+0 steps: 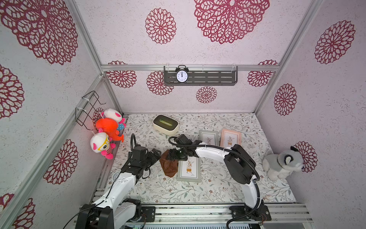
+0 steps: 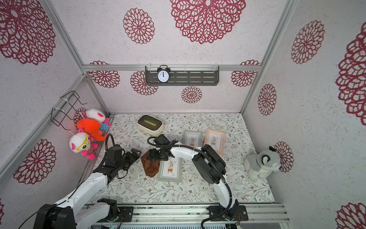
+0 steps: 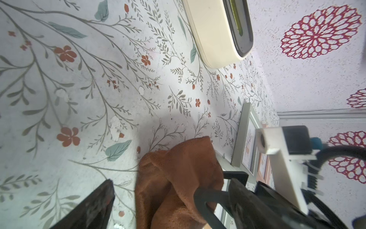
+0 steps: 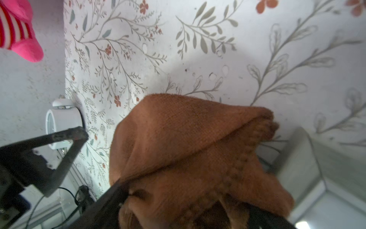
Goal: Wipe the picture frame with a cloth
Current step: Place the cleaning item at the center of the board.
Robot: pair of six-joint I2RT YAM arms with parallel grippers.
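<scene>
Floral table (image 1: 217,190) takes up the whole floor. The right arm (image 1: 237,164) reaches across it toward the left, and the left arm (image 1: 122,184) comes in from the near left corner. A plush dog (image 1: 281,164) sits by the right wall, well apart from everything else. The picture frame (image 1: 189,168), grey, lies flat near the middle of the table. The cloth (image 1: 168,164), rust-brown and crumpled, lies on the table just left of that frame, with its right edge touching the frame's left side. A second grey frame (image 1: 209,137) and a pink frame (image 1: 230,137) are side by side further back, and a cream box (image 1: 166,125) is behind them to the left. The right gripper (image 1: 170,155) is over the far end of the cloth. In the right wrist view its fingers (image 4: 111,198) are spread apart with cloth bunched loosely between them, not pinched. The left gripper (image 1: 156,153) is just beside the cloth's left edge, its fingers (image 3: 95,204) wide apart and holding nothing. A small clock (image 1: 181,75) sits on the wall shelf (image 1: 213,78).
</scene>
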